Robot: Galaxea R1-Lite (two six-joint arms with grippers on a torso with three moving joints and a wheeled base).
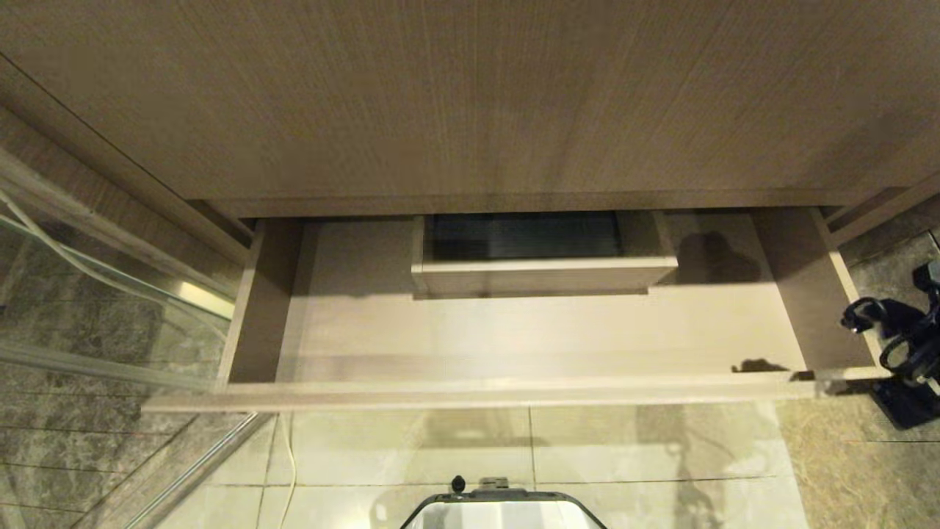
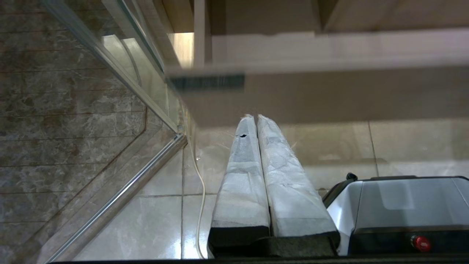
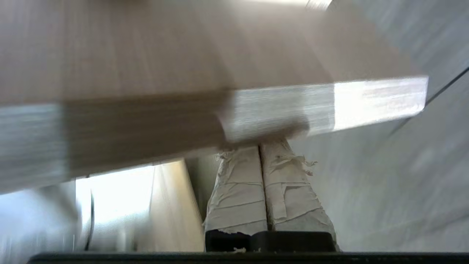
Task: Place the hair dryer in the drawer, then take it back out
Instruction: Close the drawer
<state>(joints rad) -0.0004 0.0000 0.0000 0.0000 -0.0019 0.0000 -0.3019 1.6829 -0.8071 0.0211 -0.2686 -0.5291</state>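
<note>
R gripper [image 3: 261,152] is moving fast, clenched, its tape-wrapped fingers [image 3: 238,190] pressed together w/ nothing between them, tips just under the lower edge of the drawer [image 1: 514,393] front near its R corner; whether they're touching the wood can't be told. In the head view only dark parts of the R arm [image 1: 907,342] are showing, beside the drawer's R end, over the grey stone floor.

L gripper [image 2: 254,121] is sitting still, also clenched and empty, white-wrapped fingers [image 2: 282,176] side by side, pointing toward the drawer front from below, apart from it, next to the robot's base [image 2: 403,209] w/ its red button [image 2: 420,243].

The drawer is standing pulled out from under the wood-grain panel [image 1: 470,95], pale interior lying bare, w/ the boxed cut-out [image 1: 543,253] at mid-back showing a dark ribbed surface inside. Hair dryer isn't showing in any view, incl. inside the drawer.

Further out: a glass partition w/ metal frame [image 1: 110,294] is running along the L side, a thin pale cord [image 2: 199,190] is trailing down over the glossy cream floor tiles [image 1: 624,448], and dark marbled tile is lying beyond the glass.
</note>
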